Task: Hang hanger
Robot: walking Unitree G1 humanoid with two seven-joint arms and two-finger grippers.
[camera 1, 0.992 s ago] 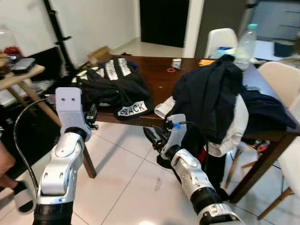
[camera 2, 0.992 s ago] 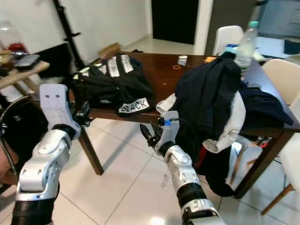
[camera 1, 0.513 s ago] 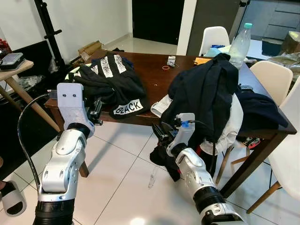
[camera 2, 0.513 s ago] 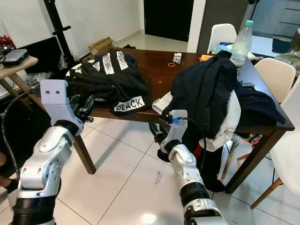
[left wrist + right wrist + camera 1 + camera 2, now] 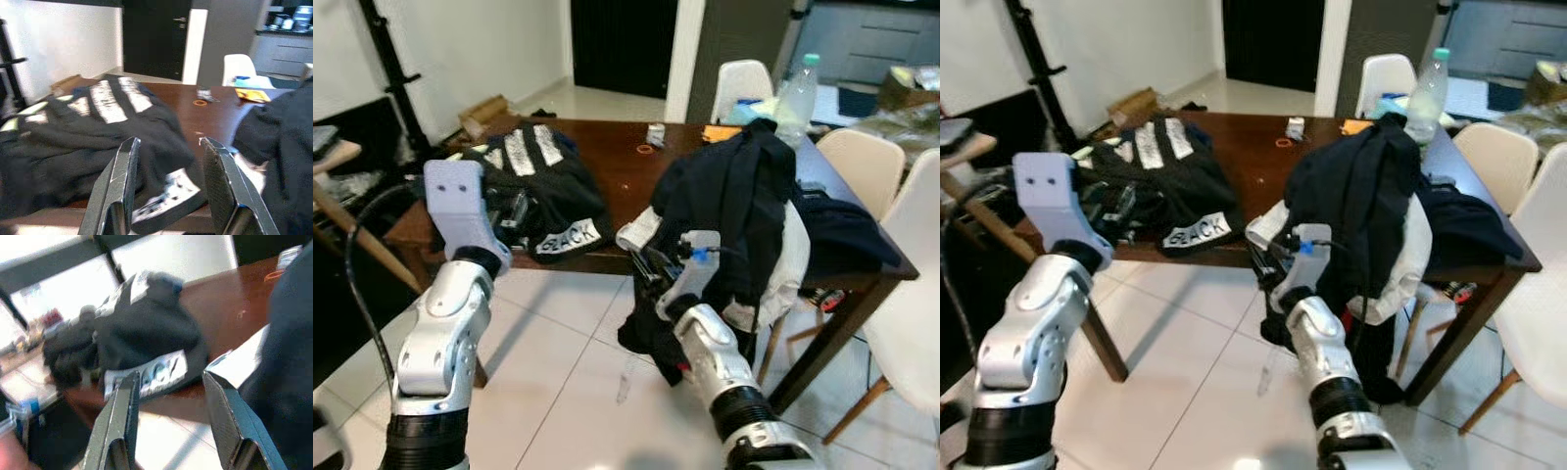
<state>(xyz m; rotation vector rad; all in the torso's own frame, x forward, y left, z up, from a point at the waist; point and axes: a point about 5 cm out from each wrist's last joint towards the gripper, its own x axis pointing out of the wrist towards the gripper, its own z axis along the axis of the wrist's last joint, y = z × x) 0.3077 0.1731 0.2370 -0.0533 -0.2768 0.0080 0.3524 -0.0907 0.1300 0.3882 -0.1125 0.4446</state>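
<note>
**Robot nears cluttered table, both claws empty, no hanger in sight**

The humanoid stands at the near edge of a dark wooden table [image 5: 626, 171], both arms raised ahead of it. The left claw [image 5: 168, 188] hovers just short of the table's near left corner, its two black fingers spread apart with nothing between them. The right claw [image 5: 168, 423] is likewise released and empty, held near the table's front edge beside a white garment [image 5: 1268, 223] that spills over it.

Just beyond the left claw lies a black striped garment [image 5: 543, 181] printed with the word "BLACK", part of it drooping over the table edge. To the right, a tall heap of dark clothing [image 5: 739, 211] is draped over what may be a chair back, hanging toward the tiled floor [image 5: 568, 372]. Further off stand a plastic bottle [image 5: 1421, 86], small items on the tabletop and white chairs [image 5: 1383, 76].

No hanger can be made out; it may be buried under fabric, but that cannot be told.

The risks, as judged here: groping into the piles could drag the overhanging clothes to the floor, a finger could snag in loose cloth, and a sweep through the heap could topple the bottle behind it. The slightly blurred views could also spoil aim.
</note>
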